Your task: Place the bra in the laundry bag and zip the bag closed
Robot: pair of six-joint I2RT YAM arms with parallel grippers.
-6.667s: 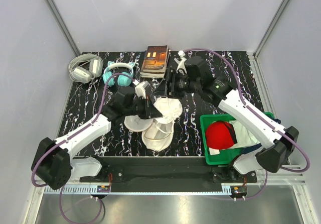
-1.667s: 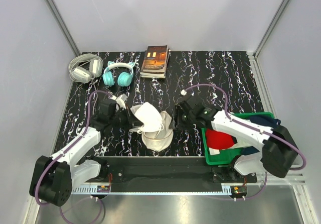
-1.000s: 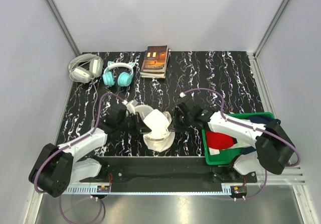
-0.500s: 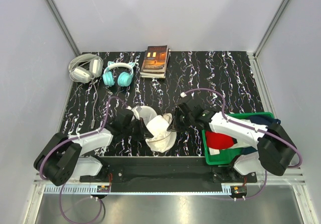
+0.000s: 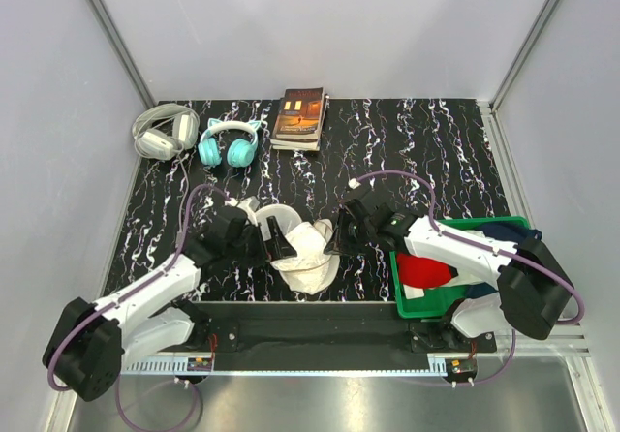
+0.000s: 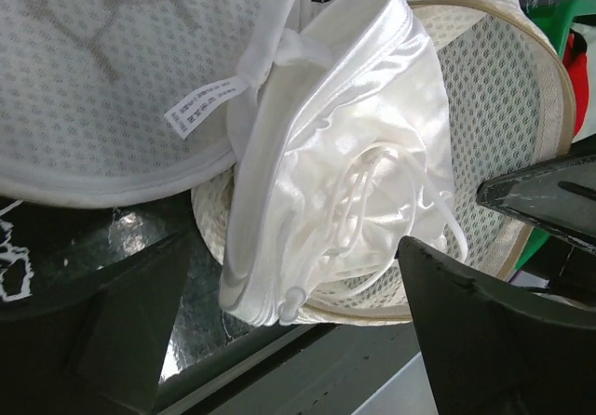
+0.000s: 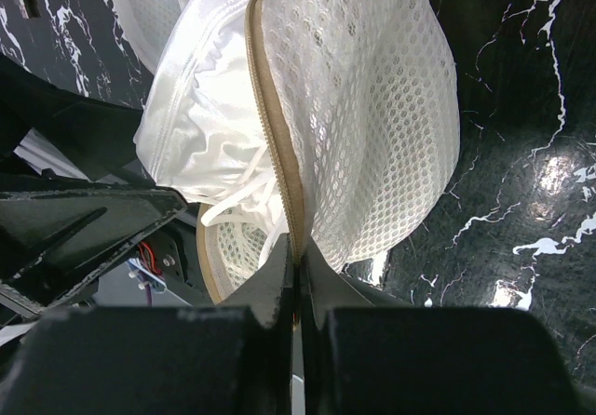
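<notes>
Right jaws: closed tight on the tan zip rim of the laundry bag point(image 7: 372, 108), bottom centre of the right wrist view; mesh dome standing above the pinch.
Left jaws: spread wide, fingers point(image 6: 130, 331) at the lower corners of the left wrist view; nothing gripped; pointed at the bag opening.
Bra point(image 6: 345, 154): centre of the left wrist view, satin cups folded together, thin straps bunched on top; lying in the open half of the bag, lower end lapping over the rim. Care label point(image 6: 200, 103) sticking out at upper left.
Bag state: unzipped; flap with a grey drawing turned back, upper left of the left wrist view.
Right wrist view: bra point(image 7: 200, 127) bulging out left of the zip line.
Top view: bag point(image 5: 308, 275) and bra point(image 5: 308, 243) low centre on the counter point(image 5: 426, 151), between the two arms.
Surroundings: green bin point(image 5: 407, 306) at lower right with red cloth point(image 5: 424, 265); white-grey headphones point(image 5: 160, 132), teal headphones point(image 5: 229, 145) and book point(image 5: 300, 114) along the top edge.
</notes>
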